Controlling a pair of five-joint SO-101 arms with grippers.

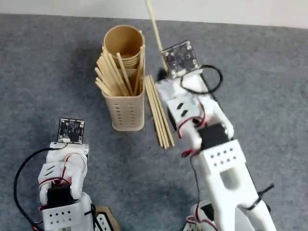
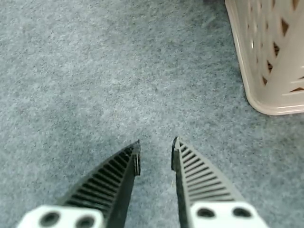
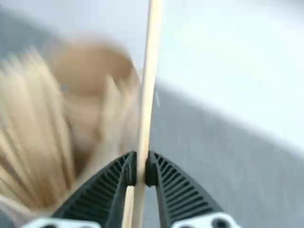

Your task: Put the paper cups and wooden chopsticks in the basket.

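nearest to me, in the lower left of the high view, the left arm sits low over the grey carpet (image 1: 57, 57). the left gripper (image 2: 156, 142) has its jaws apart, with only carpet under the tips. i judge it is parked there to leave room for the other arm. a corner of the basket (image 2: 270, 57) is near it, not touching.

further in, at the centre of the high view, a bundle of loose chopsticks (image 1: 159, 113) lies flat on the carpet, just beside the right wall of the basket and partly under the right arm. these are not yet in, so i think the task is well along but not finished. the basket seems to stand upright. it holds many leaning chopsticks (image 1: 115, 74), and the paper cups (image 1: 124, 41) are stacked at its far end.

farthest, at the upper centre, the right gripper (image 3: 141, 164) is clamped on a single chopstick (image 3: 149, 71). it is gripped near its lower end and points steeply up past the top edge of the frame. i believe this hold is for lowering it from above. the opening is crowded with leaning sticks and the cups, so its tip may catch on them.
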